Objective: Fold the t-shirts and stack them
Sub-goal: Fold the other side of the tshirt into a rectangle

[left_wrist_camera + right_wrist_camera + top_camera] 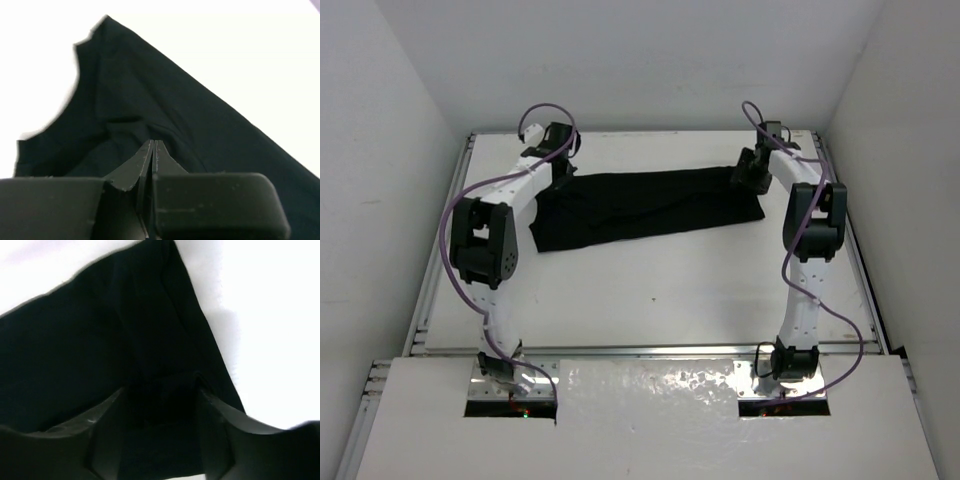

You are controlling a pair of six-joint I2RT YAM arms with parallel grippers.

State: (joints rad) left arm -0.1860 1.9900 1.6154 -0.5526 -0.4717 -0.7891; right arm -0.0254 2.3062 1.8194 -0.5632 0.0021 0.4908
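Nearest the lens in the left wrist view is your left claw (pixel 152 146). Its fingers are pressed together, with the tips raised above the t-shirt (pixel 165 100) near a small ridge of raised cloth. Whether a pinch of fabric sits between them cannot be told from here. Seen from above, that claw is at the t-shirt's far left end, close to a curved cut edge.

The t-shirt lies as one long dark band across the far part of the table (pixel 670 290), and its left end reaches a little nearer to you than its right. At the t-shirt's far right corner your right claw (pixel 160 385) stands spread, with cloth under the gap and nothing clamped.

This looks like the laying-down of a lengthwise fold. To finish it well:

- Raise the right claw straight up off the t-shirt, so its fingers do not drag the corner.
- Part the left claw before lifting it further, because a snagged ridge would likely pull the fold askew.
- Check that the long edges lie even before you start the next fold.
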